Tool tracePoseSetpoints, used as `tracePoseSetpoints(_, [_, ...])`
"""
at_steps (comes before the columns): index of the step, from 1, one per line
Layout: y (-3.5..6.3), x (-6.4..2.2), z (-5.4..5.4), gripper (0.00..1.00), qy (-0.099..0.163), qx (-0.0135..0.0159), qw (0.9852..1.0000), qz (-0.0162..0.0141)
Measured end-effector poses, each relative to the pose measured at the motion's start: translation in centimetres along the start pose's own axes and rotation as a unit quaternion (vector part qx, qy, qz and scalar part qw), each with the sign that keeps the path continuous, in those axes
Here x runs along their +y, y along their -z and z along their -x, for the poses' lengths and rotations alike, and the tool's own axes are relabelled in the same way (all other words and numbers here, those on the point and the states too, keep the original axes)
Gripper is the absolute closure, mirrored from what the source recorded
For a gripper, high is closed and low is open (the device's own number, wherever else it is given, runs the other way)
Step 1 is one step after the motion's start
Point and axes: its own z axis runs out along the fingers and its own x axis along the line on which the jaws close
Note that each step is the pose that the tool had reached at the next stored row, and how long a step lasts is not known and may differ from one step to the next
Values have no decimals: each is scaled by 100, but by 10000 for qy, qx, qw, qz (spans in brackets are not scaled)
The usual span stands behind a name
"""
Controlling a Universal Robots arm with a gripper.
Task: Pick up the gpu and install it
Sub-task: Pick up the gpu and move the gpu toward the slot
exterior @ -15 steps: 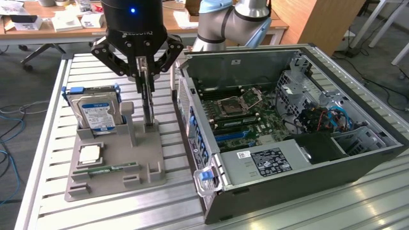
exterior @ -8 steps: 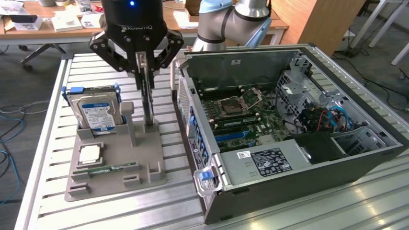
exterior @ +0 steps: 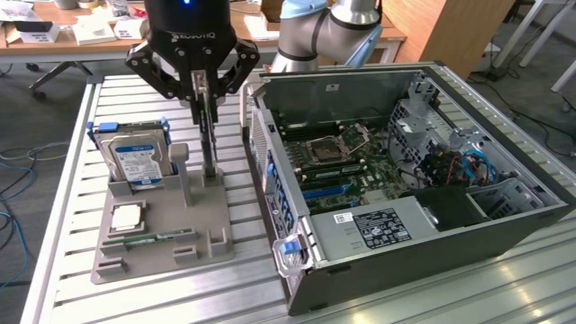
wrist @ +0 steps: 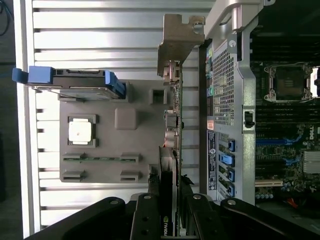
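The gpu (exterior: 210,135) is a thin dark card standing on edge, its lower end at a slot of the grey holder (exterior: 212,246). My gripper (exterior: 205,100) hangs straight above it, shut on the card's upper edge. In the wrist view the gpu (wrist: 172,150) shows edge-on, with its silvery bracket (wrist: 177,40) at the far end. There my gripper (wrist: 170,205) has one black finger (wrist: 150,212) pressed against each side of the card. I cannot tell whether the card's lower edge still sits in the slot.
The holder also carries a hard drive (exterior: 135,158) in a blue caddy, a square processor (exterior: 126,216) and a green memory stick (exterior: 148,238). The open computer case (exterior: 504,223) lies close on the exterior view's right, its motherboard (exterior: 351,162) and blue slots (exterior: 328,191) exposed.
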Motion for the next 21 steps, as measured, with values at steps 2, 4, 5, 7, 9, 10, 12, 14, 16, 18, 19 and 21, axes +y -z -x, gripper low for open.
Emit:
tracePoseSetpoints(2, [-2,1,28,74,-1,-1,10000,0])
tracePoseSetpoints(4, [-2,2,60,74,-1,0,10000,0])
tracePoseSetpoints(5, [-3,3,75,74,-1,0,10000,0])
tracePoseSetpoints(7, [-4,5,107,74,-1,0,10000,0])
tracePoseSetpoints(9, [-4,7,139,74,-1,1,10000,0])
tracePoseSetpoints(10, [-5,9,156,74,-2,2,10000,0])
tracePoseSetpoints(12, [-6,11,187,74,-1,2,10000,0])
tracePoseSetpoints(14, [-6,14,223,74,-2,3,10000,0])
tracePoseSetpoints(16, [-7,17,261,74,-1,5,10000,0])
tracePoseSetpoints(18, [-8,20,298,74,-2,7,10000,0])
tracePoseSetpoints(19, [-8,22,318,74,-1,8,10000,0])
tracePoseSetpoints(21, [-10,24,356,74,-1,9,10000,0])
